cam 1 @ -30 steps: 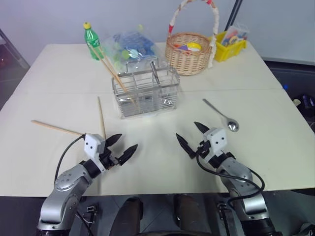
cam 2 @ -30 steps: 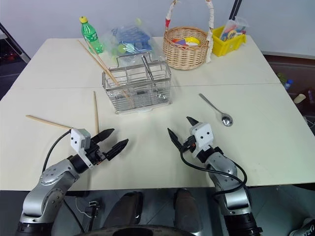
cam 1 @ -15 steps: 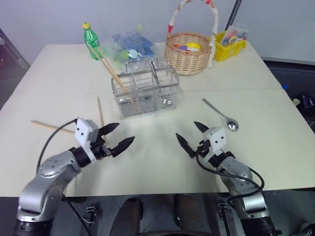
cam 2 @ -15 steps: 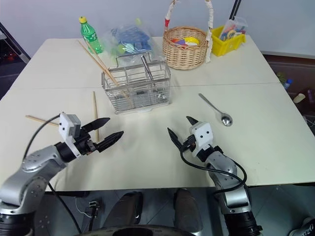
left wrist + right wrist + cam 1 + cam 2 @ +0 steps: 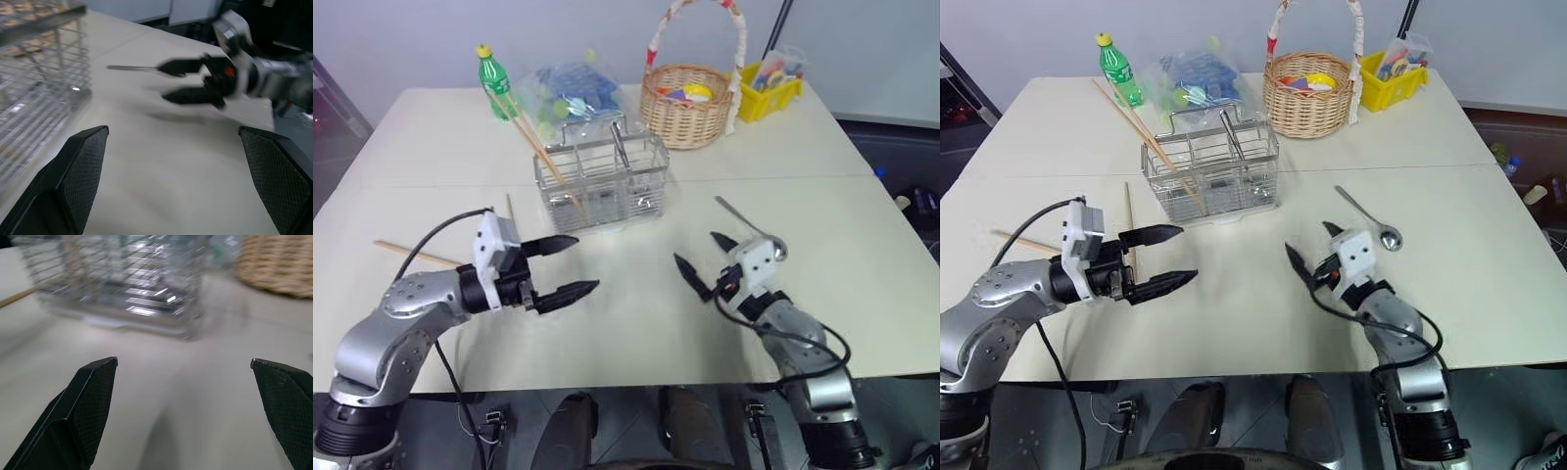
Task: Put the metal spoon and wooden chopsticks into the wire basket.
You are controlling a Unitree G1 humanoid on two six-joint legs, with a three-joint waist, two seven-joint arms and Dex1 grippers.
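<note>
Your left gripper (image 5: 566,266) has its fingers spread wide and empty at lower left of the frame; your right gripper (image 5: 707,262) is likewise spread and empty at lower right. The metal spoon (image 5: 754,229) lies on the tabletop (image 5: 862,245) just above the right gripper. Two wooden chopsticks (image 5: 540,150) lean in the wire basket (image 5: 602,181) at upper centre; two more lie left of it.

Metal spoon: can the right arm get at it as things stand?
Probably yes. The metal spoon lies flat on the bare table, just beyond the right gripper, whose jaws stand open and empty. Nothing sits between them; the wire basket is well off to the side.
</note>
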